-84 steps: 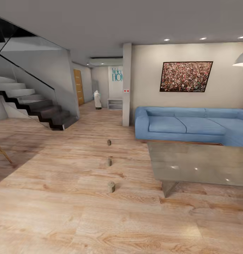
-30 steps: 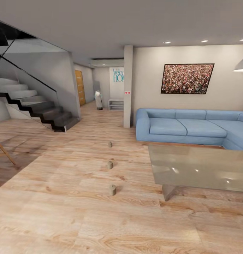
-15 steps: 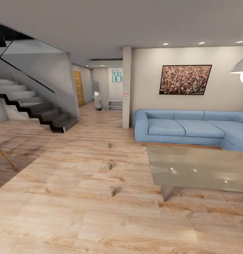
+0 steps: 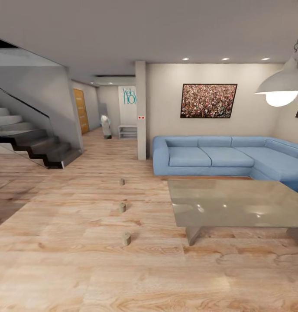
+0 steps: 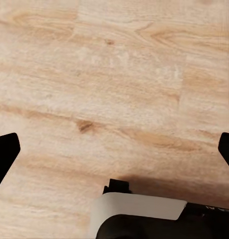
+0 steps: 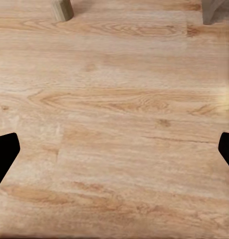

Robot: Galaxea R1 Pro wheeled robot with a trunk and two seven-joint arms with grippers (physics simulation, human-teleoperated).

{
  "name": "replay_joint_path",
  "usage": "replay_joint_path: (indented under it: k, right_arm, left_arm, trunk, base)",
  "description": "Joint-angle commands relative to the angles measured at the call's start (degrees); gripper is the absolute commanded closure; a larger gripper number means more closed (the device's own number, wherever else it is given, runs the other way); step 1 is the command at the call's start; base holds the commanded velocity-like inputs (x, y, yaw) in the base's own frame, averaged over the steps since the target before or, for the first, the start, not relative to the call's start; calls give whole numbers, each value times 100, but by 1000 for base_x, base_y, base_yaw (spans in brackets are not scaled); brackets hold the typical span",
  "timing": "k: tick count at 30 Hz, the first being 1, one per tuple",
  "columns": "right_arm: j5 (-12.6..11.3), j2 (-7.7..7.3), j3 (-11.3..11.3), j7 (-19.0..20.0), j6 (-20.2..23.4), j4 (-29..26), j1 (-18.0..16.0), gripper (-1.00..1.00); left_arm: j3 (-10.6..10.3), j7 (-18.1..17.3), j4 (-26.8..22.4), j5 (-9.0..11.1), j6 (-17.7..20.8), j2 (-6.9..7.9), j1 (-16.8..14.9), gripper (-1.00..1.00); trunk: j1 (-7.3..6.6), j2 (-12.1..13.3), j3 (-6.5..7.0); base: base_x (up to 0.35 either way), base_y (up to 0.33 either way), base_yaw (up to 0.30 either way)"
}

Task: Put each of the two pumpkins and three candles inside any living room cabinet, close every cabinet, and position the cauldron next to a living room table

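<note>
Three tan-olive candles stand in a row on the wooden floor: a near candle (image 4: 126,238), a middle candle (image 4: 122,207) and a far candle (image 4: 121,182). To their right is the low table (image 4: 235,203) with its glossy grey top. The pumpkins, the cabinet and the cauldron are out of view. My left gripper (image 5: 114,154) hangs open over bare floor, with nothing between its fingers. My right gripper (image 6: 114,154) is also open and empty above the floor; one candle (image 6: 62,9) and a table leg (image 6: 214,10) lie ahead of it.
A blue corner sofa (image 4: 218,157) stands behind the table against the wall. A staircase (image 4: 32,145) rises at the left. A pendant lamp (image 4: 281,84) hangs at the upper right. A pillar (image 4: 141,108) stands left of the sofa, with a hallway beyond it.
The whole head view has shifted left as the camera turned right, so the lamp and more of the table show. The candles and table themselves have not moved.
</note>
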Motion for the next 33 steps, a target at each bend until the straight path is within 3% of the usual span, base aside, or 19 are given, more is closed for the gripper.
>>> replay_joint_path:
  k: [1, 33]
  right_arm:
    - [44, -2, -12, -5, -31, 34, -5, -100]
    - [58, -48, -25, 23, -186, 162, -5, -100]
  left_arm:
    - [-13, -3, 4, 58, -25, 1, -1, -100]
    - [-35, -3, 17, 31, -92, -40, -1, -100]
  trunk:
    - [0, -4, 0]
    - [0, -4, 215]
  base:
    - [0, 0, -229]
    - [-65, 51, -232]
